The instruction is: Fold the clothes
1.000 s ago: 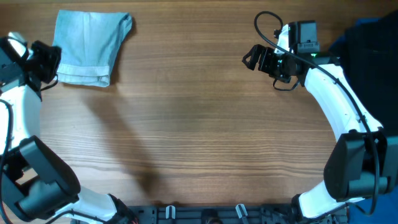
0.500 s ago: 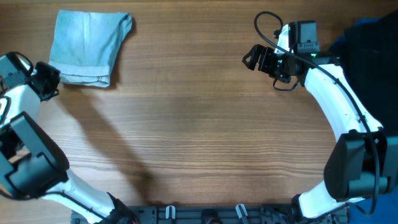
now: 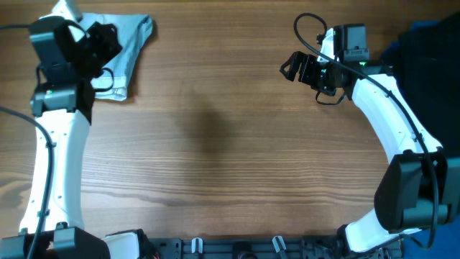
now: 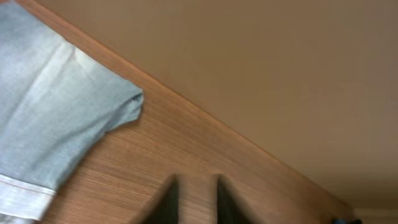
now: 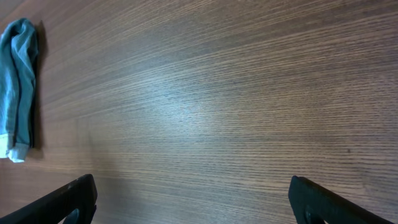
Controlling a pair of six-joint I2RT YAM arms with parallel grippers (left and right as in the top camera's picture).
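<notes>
A light blue folded garment [image 3: 131, 39] lies at the table's far left corner; it also shows in the left wrist view [image 4: 50, 118] and, small, in the right wrist view [image 5: 18, 87]. My left gripper [image 3: 112, 37] hovers over the garment's left part, and the arm hides that part from above. Its fingers [image 4: 194, 199] are blurred, close together with a narrow gap, and hold nothing. My right gripper [image 3: 291, 67] is wide open and empty over bare wood at the far right [image 5: 193, 199].
A dark blue and black pile of cloth [image 3: 431, 50] lies at the table's right edge. The table's far edge [image 4: 205, 121] runs just behind the folded garment, with a beige wall beyond it.
My left arm has swung from the table's left edge up and right, over the folded garment. The garment and the right arm have not moved.
</notes>
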